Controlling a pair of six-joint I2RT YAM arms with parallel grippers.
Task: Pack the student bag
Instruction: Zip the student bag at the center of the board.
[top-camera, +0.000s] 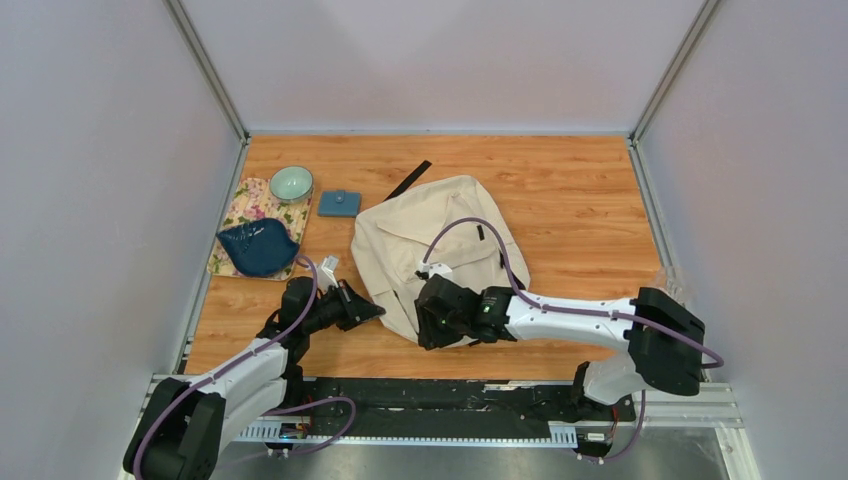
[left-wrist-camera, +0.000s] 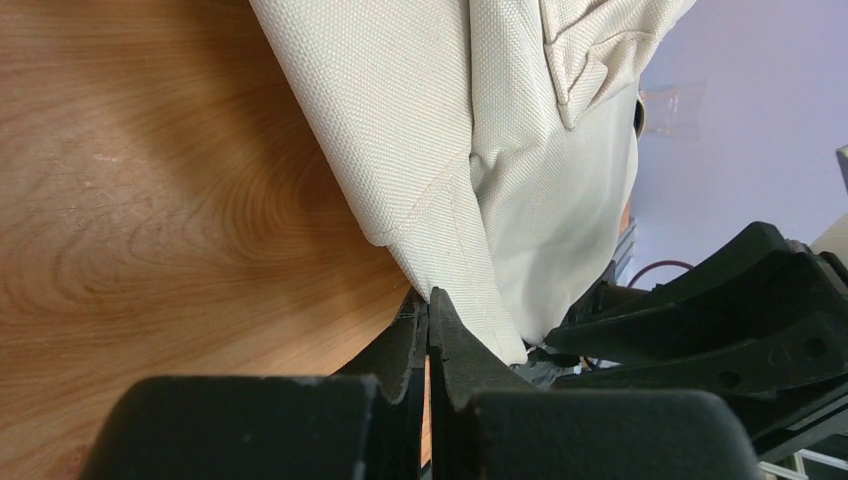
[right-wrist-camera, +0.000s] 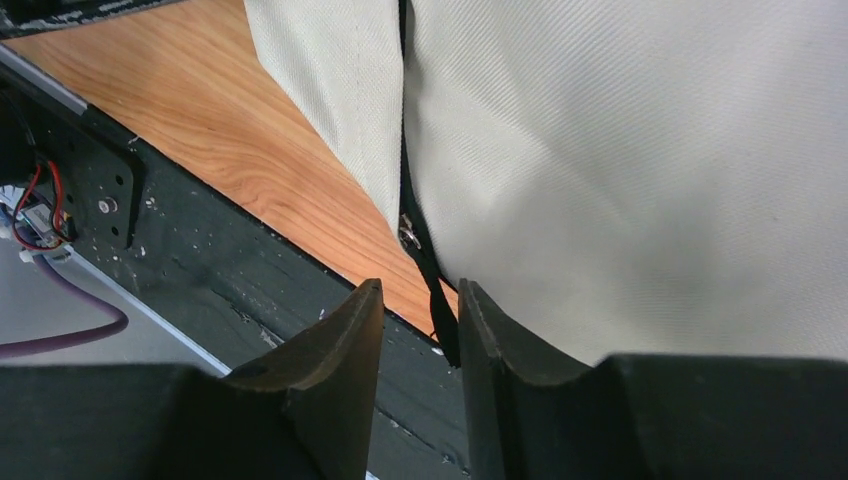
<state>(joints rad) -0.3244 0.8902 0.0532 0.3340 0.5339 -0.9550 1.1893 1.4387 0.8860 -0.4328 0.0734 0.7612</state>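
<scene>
The student bag is a large cream backpack lying flat in the middle of the wooden table. My left gripper is shut, and its tips press against the hem of the bag at its near-left edge. I cannot tell whether any fabric is pinched. My right gripper hovers over the bag's near edge. In the right wrist view this gripper is open. A black zipper pull hangs between the fingers, against the right one, below the bag's zipper line.
A floral mat at the left holds a dark blue leaf-shaped plate and a pale green bowl. A small blue pouch lies beside it. The bag's black strap points toward the back. The black base rail runs along the near table edge.
</scene>
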